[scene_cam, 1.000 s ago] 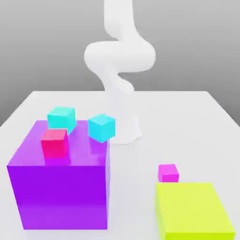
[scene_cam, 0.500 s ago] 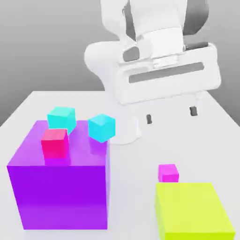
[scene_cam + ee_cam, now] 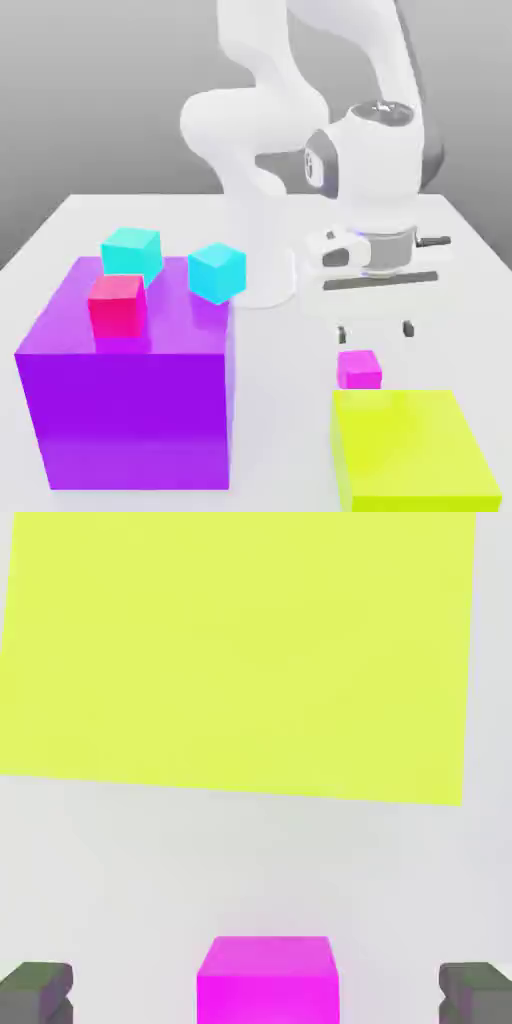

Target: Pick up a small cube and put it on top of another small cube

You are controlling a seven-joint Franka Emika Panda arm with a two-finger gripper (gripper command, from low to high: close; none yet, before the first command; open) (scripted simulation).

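Note:
The small magenta cube [image 3: 359,368] [image 3: 266,980] rests on the white table just behind the big yellow block [image 3: 412,448] [image 3: 240,652]. My gripper [image 3: 375,331] [image 3: 256,992] hangs open just above it, a dark fingertip [image 3: 38,990] on each side with wide gaps to the cube. It holds nothing. A red-pink cube [image 3: 117,304] sits on top of the large purple block [image 3: 125,400]. Two cyan cubes [image 3: 131,251] [image 3: 217,272] lie behind it.
The arm's white base [image 3: 262,285] stands at the middle of the table [image 3: 470,300]. The purple block fills the exterior view's front left, the yellow block the front right.
The hand has come down from high in the frame to just above the magenta cube and turned. The fingers stayed open. No block has moved.

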